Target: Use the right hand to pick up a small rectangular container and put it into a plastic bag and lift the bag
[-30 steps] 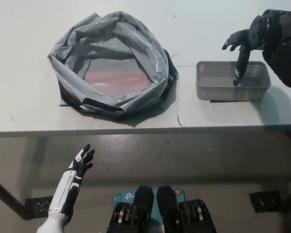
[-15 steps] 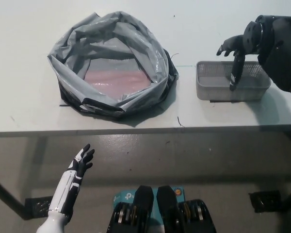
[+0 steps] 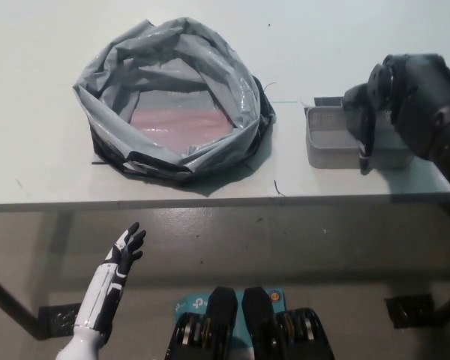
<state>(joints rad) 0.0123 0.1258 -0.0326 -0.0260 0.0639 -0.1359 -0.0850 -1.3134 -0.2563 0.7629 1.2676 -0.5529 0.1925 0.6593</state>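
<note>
Black fingers (image 3: 365,139) of the right hand (image 3: 375,105) are reaching down over the small grey mesh container (image 3: 334,139), which is sitting on the white table (image 3: 45,161) at its right side, well apart from the bag. Whether those fingers are pinching the container's wall or only touching it, I cannot tell, since the hand is covering much of the basket. Wide open and crumpled, the grey plastic bag (image 3: 172,67) is resting on the table's left part, with something pinkish lying flat inside. Below the table edge, the white left hand (image 3: 126,247) is hanging with fingers spread, holding nothing.
</note>
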